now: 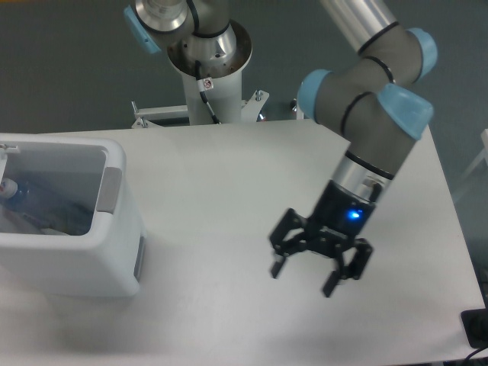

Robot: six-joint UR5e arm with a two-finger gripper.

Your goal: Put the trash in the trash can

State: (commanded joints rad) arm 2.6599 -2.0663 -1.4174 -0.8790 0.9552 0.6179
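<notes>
— Gripper (pixel 304 280) first: where do we see it?

— We see it toward the right of the table (pixel 229 191), nearer the near edge than the far one, pointing down at the white surface. Its two black fingers (pixel 277 264) are spread wide apart, and nothing sits between them. A small blue light glows on the gripper body just above the fingers.

— And the arm behind it?

— We follow the grey arm (pixel 374 137) with its light blue joint caps up and to the right, where it leaves the top of the picture. Its base column (pixel 210 84) stands beyond the far edge of the table, left of centre.

— Where do we find the trash can?

— We find the trash can (pixel 114 252) at the left side of the table, well apart from the gripper. It is a large white bin with rounded corners, standing upright with its mouth open to us, and it has a grey panel (pixel 110 191) on its right rim.

— And the trash itself?

— Inside the bin we make out the crushed bottle (pixel 34 200), bluish and clear, lying against the left part of the interior, with a white cap (pixel 9 187) at the picture's left edge. The interior is shadowed, so we cannot tell whether the paper wrapper lies in there too.
</notes>
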